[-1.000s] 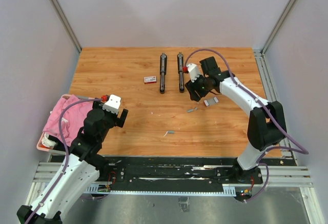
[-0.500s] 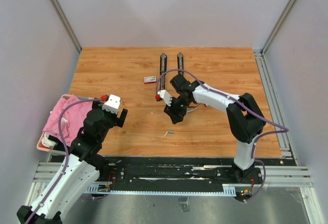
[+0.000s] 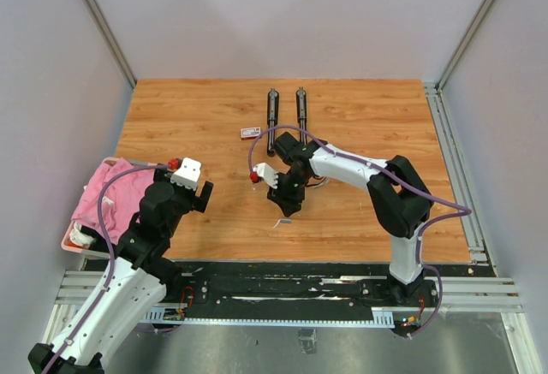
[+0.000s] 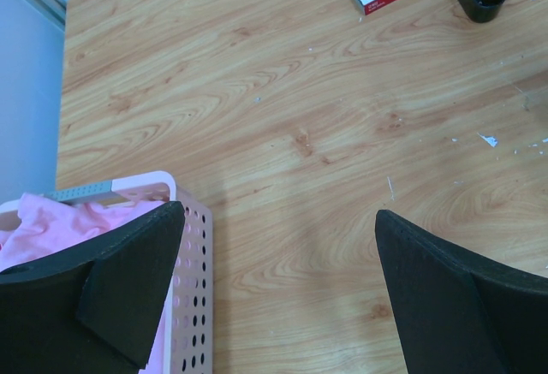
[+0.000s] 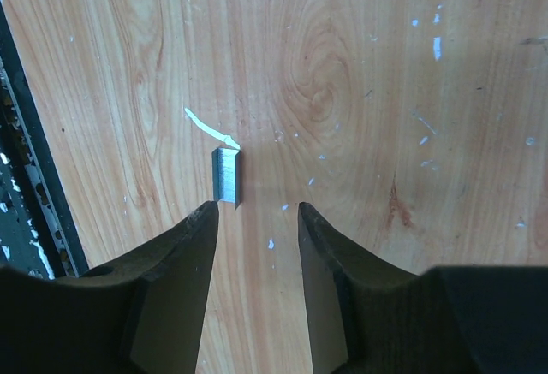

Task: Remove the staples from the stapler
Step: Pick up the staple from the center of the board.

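The right end effector (image 5: 257, 213) hovers half open, empty, just beside the staples (image 5: 227, 175). The left end effector (image 4: 278, 220) gapes wide, empty.

This is looking like a robotics lab cell: plain grey panel walls (image 3: 282, 14) are enclosing a wooden desk (image 3: 188, 126), and aluminium rails (image 3: 488, 293) are framing it.

Two long black staplers (image 3: 271, 121) lie side by side at the wooden table's (image 3: 188, 117) twelve o'clock, with a red-and-white cardboard box (image 3: 250, 133) at their nine. A short silvery-grey metal staple strip (image 5: 227, 175) lies just six o'clock of the right gripper (image 3: 286, 205). A pink perforated plastic basket (image 4: 195, 288), seemingly holding pink cloth (image 3: 124, 190), sits at eight.
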Motion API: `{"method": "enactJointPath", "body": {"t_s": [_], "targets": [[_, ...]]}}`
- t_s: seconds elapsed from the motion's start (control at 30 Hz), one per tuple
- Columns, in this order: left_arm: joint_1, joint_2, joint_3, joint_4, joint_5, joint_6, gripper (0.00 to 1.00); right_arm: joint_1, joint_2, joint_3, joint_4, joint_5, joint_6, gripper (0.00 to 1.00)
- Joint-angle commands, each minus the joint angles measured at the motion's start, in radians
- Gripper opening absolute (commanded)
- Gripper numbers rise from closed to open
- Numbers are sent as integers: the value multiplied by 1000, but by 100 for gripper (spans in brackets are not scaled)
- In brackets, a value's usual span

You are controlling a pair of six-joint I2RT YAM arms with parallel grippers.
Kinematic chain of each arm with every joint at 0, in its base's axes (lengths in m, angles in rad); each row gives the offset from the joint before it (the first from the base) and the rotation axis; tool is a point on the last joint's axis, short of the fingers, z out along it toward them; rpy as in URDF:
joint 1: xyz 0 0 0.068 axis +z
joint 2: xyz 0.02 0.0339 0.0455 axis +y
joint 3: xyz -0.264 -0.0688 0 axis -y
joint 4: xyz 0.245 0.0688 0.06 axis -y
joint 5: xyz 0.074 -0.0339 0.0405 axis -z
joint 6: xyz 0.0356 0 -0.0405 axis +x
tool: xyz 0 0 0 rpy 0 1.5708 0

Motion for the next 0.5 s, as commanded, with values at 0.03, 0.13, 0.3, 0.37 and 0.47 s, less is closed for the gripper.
{"method": "enactJointPath", "body": {"t_s": [0.03, 0.13, 0.3, 0.37, 0.47], "targets": [[8, -5, -4, 38, -12, 6, 98, 33, 29, 20, -30, 32, -19, 43], [9, -3, -4, 38, -12, 7, 98, 49, 37, 21, -29, 45, -22, 43], [9, -1, -6, 38, -12, 6, 98, 70, 46, 21, -30, 76, -28, 42], [10, -2, -6, 39, -11, 6, 98, 74, 50, 21, -28, 85, -28, 41], [9, -2, -6, 38, -11, 6, 98, 77, 56, 25, -27, 100, -24, 39]]}}
